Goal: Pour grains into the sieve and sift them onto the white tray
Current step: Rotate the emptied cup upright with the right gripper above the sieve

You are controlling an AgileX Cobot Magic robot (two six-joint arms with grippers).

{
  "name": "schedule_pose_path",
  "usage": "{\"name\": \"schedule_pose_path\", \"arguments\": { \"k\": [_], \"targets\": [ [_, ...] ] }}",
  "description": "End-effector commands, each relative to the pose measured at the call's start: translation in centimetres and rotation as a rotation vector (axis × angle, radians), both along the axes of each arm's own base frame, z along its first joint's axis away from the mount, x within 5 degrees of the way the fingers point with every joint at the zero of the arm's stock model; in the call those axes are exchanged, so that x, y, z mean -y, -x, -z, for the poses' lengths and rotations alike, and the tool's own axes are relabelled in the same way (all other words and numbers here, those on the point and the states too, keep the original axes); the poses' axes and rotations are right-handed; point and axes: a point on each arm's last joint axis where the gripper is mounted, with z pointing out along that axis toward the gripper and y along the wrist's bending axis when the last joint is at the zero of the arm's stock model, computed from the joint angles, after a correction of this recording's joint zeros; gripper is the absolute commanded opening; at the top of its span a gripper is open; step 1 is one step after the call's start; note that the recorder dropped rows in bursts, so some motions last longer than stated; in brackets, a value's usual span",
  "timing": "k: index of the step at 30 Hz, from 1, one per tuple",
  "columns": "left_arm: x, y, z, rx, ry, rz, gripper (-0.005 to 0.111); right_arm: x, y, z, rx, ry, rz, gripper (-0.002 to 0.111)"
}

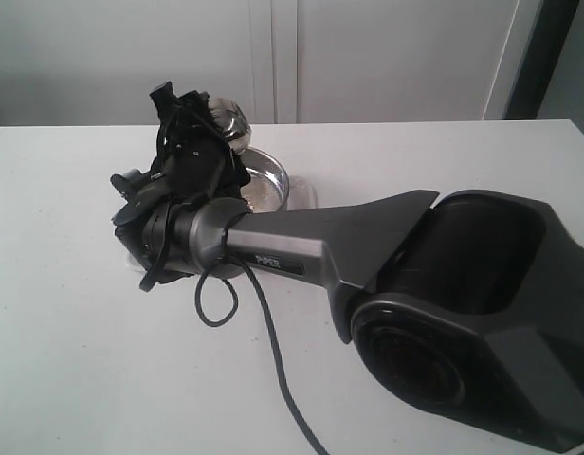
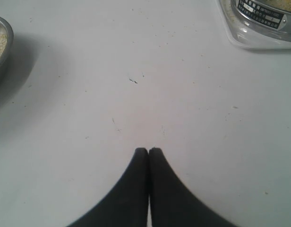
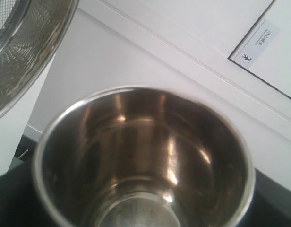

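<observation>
Closest to the exterior camera, at lower right, sits the bulky dark grey plastic housing of the right robot arm (image 1: 463, 313). Its forearm reaches left across the plain white table (image 1: 83, 360), and a thin black cable (image 1: 273, 365) trails beneath it. The right gripper (image 1: 205, 121) at the arm's end grasps a small rounded steel cup (image 1: 229, 123), raised and tipped just above the far side of the wide round shallow steel sieve (image 1: 270, 169). The sieve rests on the flat white rectangular tray (image 1: 306, 194), which the arm mostly hides. A pale patch of grains (image 1: 264, 196) shows inside the sieve.

In the left wrist view, the left gripper (image 2: 148, 152) hovers over bare table with its two black fingers (image 2: 136, 189) pressed together on nothing. One corner of the picture shows a rounded corner of the white tray (image 2: 240, 38). The sieve wall (image 2: 263, 16) stands inside that tray corner and bears a dark printed label. At the opposite edge is part of a round steel vessel (image 2: 5, 52) holding pale grains, well apart from the tray.

In the right wrist view, the cup (image 3: 145, 156) fills most of the picture, its open mouth facing the camera and its shiny inside bare. The sieve's fine mesh (image 3: 22, 42) shows close beside the cup's rim.
</observation>
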Motion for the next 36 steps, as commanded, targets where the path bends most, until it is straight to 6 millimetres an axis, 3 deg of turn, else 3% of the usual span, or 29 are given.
{"name": "schedule_pose_path", "arguments": {
  "k": [1,20,36],
  "targets": [
    [0.0,0.0,0.3,-0.007,0.014,-0.004,0.0,-0.5,0.3,-0.9,0.021,0.002,-0.031,0.0],
    [0.0,0.0,0.3,-0.007,0.014,-0.004,0.0,-0.3,0.5,-1.1,0.031,-0.012,0.003,0.0],
    [0.0,0.0,0.3,-0.007,0.014,-0.004,0.0,0.9,1.4,-3.9,-0.143,-0.408,0.114,0.0]
  ]
}}
